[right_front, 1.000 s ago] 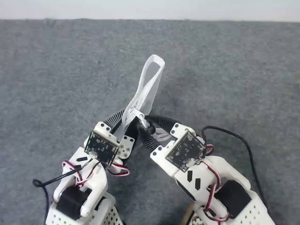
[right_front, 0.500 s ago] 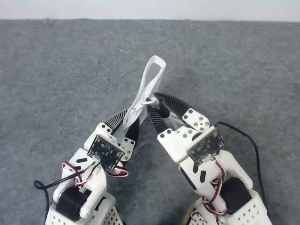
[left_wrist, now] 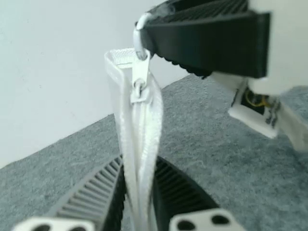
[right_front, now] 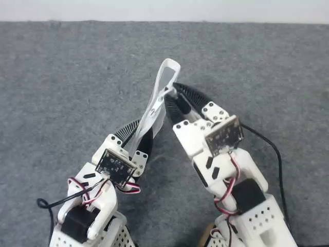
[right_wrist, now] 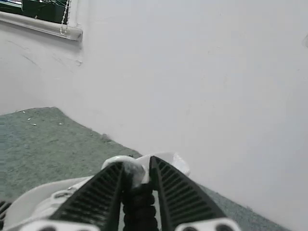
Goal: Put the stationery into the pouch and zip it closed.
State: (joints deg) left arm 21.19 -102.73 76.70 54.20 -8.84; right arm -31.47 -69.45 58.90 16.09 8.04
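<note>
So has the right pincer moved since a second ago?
Yes: the right pincer, gripping the zipper pull, slid along the pouch, away from the left pincer.

High downward camera, two close wrist cameras, common pouch [right_front: 154, 107].

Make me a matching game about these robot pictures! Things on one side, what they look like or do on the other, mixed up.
1 pouch
2 zipper pull
3 left claw
4 table mat

a grey and flat
b pinched by the right claw
c shut on the pouch's lower end
d see-through, held up tall

Pairs: 1-d, 2-b, 3-c, 4-a
</note>
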